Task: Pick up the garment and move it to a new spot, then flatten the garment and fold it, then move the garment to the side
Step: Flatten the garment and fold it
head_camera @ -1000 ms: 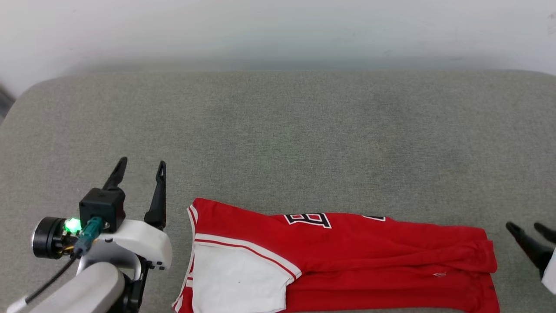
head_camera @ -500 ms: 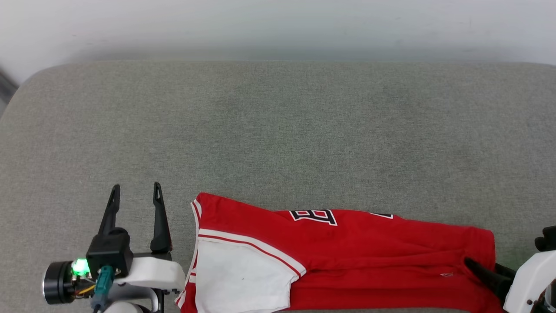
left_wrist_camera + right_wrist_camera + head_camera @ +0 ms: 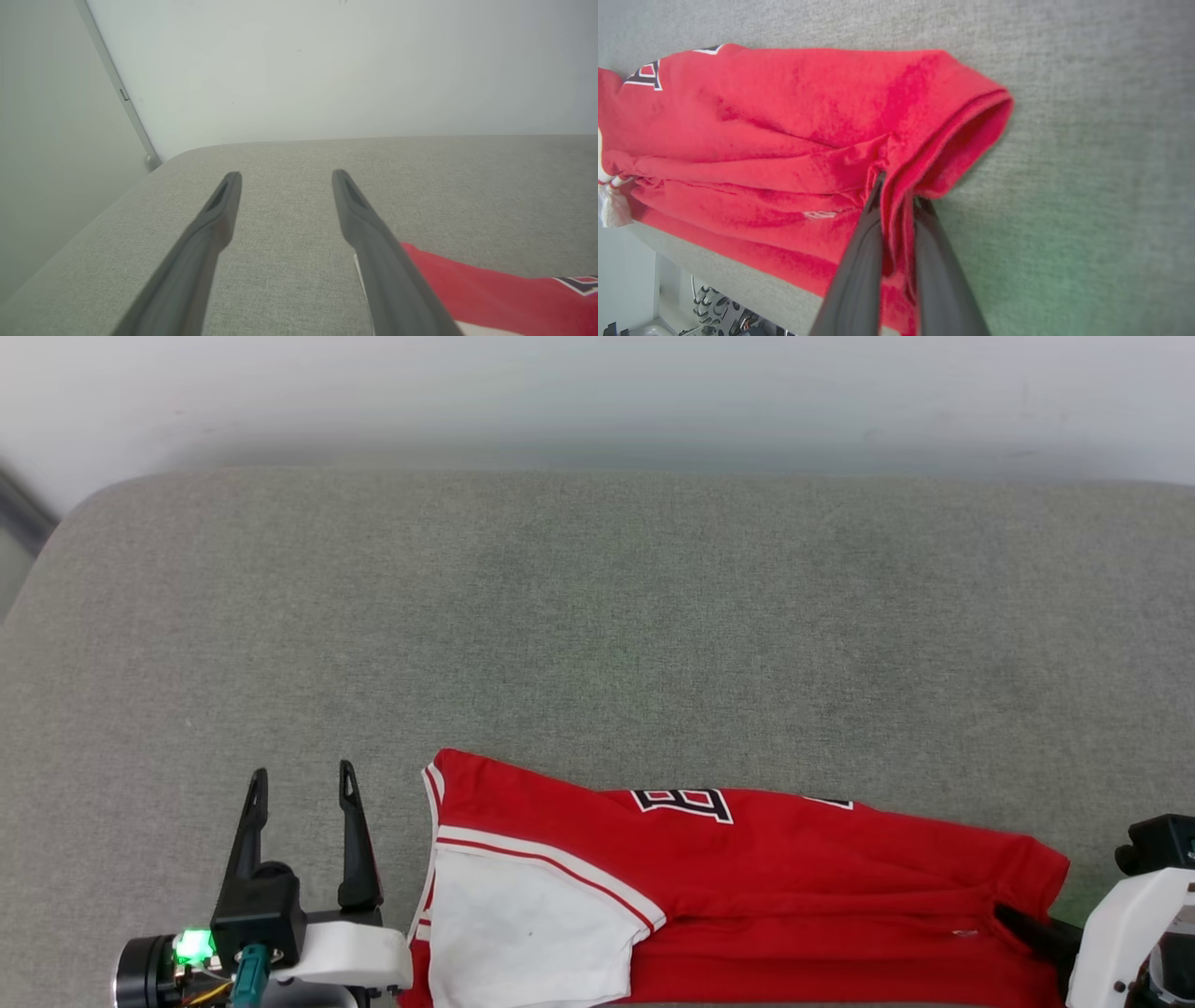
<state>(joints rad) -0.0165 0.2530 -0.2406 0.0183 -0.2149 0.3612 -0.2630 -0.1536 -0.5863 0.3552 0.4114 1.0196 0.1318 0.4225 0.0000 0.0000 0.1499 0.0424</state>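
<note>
The garment [image 3: 794,887], a red T-shirt with a white sleeve and striped trim, lies folded lengthwise along the near edge of the grey cushion [image 3: 597,616]. My right gripper [image 3: 896,198] is shut on the garment [image 3: 784,140] at its hem end, red cloth pinched between the two dark fingers; in the head view it sits at the shirt's right end [image 3: 1013,919]. My left gripper [image 3: 303,784] stands open just left of the collar end, fingers apart over bare cushion. In the left wrist view its fingers [image 3: 285,175] are spread, with the garment [image 3: 490,298] beside the right one.
A pale wall [image 3: 597,392] runs behind the cushion. The cushion's near edge [image 3: 738,275] lies close to the shirt, with machinery below that edge.
My right gripper moved in onto the hem end and shut on the cloth. The left gripper drew back toward the near edge. The head camera shifted slightly.
</note>
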